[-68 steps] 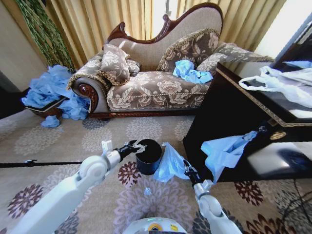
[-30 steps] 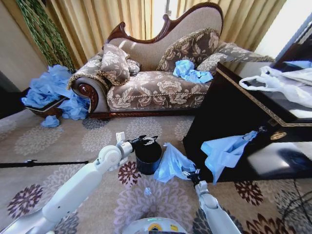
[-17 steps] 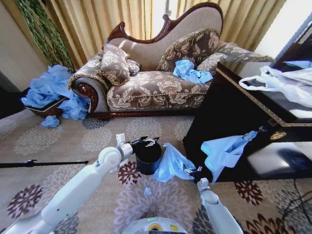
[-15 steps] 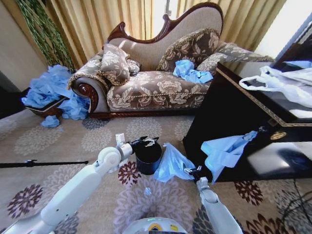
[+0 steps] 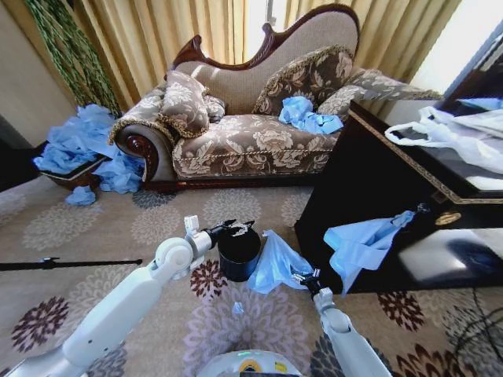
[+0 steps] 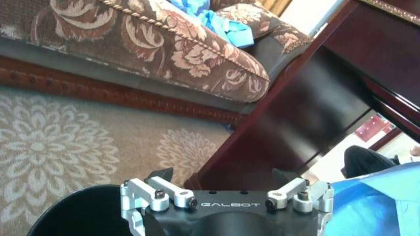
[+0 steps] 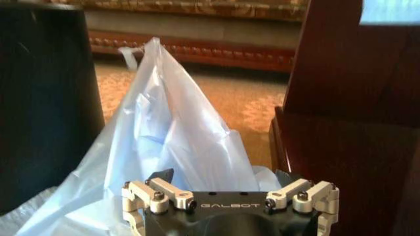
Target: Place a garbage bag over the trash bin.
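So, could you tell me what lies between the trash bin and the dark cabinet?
In the head view, the garbage bag lies between the trash bin and the cabinet, leaning against the bin.

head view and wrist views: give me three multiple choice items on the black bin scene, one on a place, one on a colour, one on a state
1. Where does the thin light-blue plastic garbage bag lie?
A. on the carpet beside the bin, leaning on its side
B. on the sofa seat
C. stretched over the bin's rim

2. What colour is the small cylindrical trash bin?
A. white
B. black
C. green

3. How do the fingers of the left hand, above the bin's rim, stand?
A. shut on the bag
B. shut on the bin's rim
C. open, holding nothing

Answers:
1 A: the head view shows the bag slumped on the floor against the bin, with the right hand at its edge.
2 B: the bin is plain black.
3 C: the left wrist view shows its fingers spread with nothing between them.
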Available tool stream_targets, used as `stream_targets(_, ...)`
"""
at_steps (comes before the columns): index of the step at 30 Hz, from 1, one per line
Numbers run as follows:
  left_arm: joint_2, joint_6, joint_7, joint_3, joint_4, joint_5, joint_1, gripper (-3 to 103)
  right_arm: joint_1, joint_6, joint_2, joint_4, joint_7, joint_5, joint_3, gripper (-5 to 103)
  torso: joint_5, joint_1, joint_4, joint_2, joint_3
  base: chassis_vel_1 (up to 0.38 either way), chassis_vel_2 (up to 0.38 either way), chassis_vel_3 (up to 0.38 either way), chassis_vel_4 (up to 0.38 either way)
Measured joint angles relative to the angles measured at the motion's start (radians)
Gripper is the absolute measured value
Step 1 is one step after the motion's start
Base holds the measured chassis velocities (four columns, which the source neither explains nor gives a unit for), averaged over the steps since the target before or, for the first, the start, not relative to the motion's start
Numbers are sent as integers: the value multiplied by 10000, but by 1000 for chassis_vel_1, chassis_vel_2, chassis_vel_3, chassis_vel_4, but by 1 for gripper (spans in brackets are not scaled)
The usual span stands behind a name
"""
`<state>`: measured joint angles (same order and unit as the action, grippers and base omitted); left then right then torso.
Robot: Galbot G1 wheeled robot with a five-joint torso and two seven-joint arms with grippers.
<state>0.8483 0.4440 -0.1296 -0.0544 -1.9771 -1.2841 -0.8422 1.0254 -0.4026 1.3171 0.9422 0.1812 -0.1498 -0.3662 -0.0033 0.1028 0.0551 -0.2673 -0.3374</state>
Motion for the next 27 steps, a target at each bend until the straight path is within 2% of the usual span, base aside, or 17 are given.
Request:
stream_targets(18,-108,-148,85,-266,-194,24,-377,100,-1886,-134,635,-1787,-18,508,-543,101,-2,1,1,0,-1,0,0,0,0)
stream_targets(22,-110,-161,80,-268,-195,25,-373,100,-2020,0,736,-1931,382,441,-624,95,-2,1,0,0,0,0,0,0,0)
stream_targets(23,-112,-165,73,-268,-199,25,-370,100,-2003,58,739,-1930,489,404,-625,84,-1,1,0,0,0,0,0,0,0)
stream_targets(24,-112,-165,73,-268,-199,25,-370,100,-2003,58,739,-1930,489,404,-625,84,-1,1,0,0,0,0,0,0,0)
stream_targets(25,-118,-169,59,-268,-208,24,-365,100,-1966,109,739,-1928,585,359,-624,79,-2,1,1,0,-1,0,0,0,0)
stream_targets(27,-125,-171,52,-268,-213,25,-358,100,-1937,138,738,-1930,654,308,-623,79,-2,1,3,0,0,0,0,0,0)
